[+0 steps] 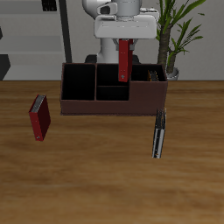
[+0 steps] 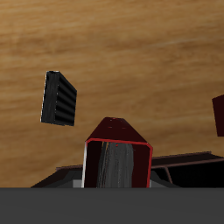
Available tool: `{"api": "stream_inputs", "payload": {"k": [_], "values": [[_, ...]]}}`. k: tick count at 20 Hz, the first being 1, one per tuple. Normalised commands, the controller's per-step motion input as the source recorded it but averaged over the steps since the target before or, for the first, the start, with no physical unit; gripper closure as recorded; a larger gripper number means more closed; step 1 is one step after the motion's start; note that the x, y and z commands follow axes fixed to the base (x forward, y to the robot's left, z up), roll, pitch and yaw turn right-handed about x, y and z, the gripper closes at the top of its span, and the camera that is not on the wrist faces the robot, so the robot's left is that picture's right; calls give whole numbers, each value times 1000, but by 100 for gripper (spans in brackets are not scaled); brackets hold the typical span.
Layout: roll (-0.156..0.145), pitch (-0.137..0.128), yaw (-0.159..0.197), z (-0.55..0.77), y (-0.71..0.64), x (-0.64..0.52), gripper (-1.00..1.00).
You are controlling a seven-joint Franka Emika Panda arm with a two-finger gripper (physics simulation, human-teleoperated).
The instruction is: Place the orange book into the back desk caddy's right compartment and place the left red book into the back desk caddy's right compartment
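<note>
My gripper [image 1: 128,40] is shut on the left red book [image 1: 128,61], which hangs upright over the back desk caddy [image 1: 79,103], near the wall between the small middle cells and the right compartment [image 1: 144,92]. In the wrist view the red book [image 2: 118,140] shows its grey page edge, with the caddy's dark walls [image 2: 188,164] just below. The orange book [image 1: 154,75] stands inside the right compartment, with only its top showing.
A darker maroon-red book [image 1: 38,118] lies on the table beside the caddy's other end; it also shows in the wrist view [image 2: 218,115]. A thin black book [image 1: 158,133] lies nearer the table's front edge, also in the wrist view [image 2: 59,98]. A potted plant [image 1: 179,35] stands behind the caddy.
</note>
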Motion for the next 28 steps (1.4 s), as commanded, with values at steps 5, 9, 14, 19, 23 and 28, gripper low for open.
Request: {"api": "stream_inputs", "payload": {"k": [5,9,14,19,23,28], "values": [[38,-1,14,78,200,-381,100],[60,-29,17,102,249,-519,100],[41,-22,21,-36,218,-462,100],[0,-22,28,-62,139,-333,100],[-13,12,-3,-55,35,-105,100],[27,19,4,-90,95,-110,100]]}}
